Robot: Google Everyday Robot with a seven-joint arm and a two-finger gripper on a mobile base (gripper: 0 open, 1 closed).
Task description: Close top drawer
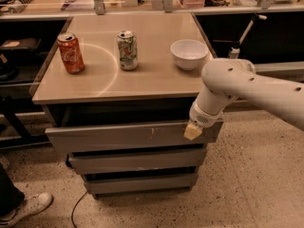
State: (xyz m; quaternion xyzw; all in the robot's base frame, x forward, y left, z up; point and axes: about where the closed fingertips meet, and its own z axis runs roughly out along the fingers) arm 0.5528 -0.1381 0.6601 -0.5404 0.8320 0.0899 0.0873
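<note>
The top drawer (pixel 118 135) is a wide grey metal drawer under the tabletop, standing out a little in front of it, with small white scuffs right of centre on its plain front. A dark gap shows above its front. My gripper (pixel 193 130) is at the end of the white arm (pixel 237 87) that comes in from the right. Its yellowish tip rests against the right end of the drawer front.
On the tabletop (pixel 142 80) stand a red soda can (pixel 70 53), a green-white can (pixel 127 50) and a white bowl (pixel 189 53). Two shorter grey drawer fronts (pixel 137 159) sit below. A person's shoe (pixel 23 207) is at the lower left; a cable (pixel 76 212) lies on the floor.
</note>
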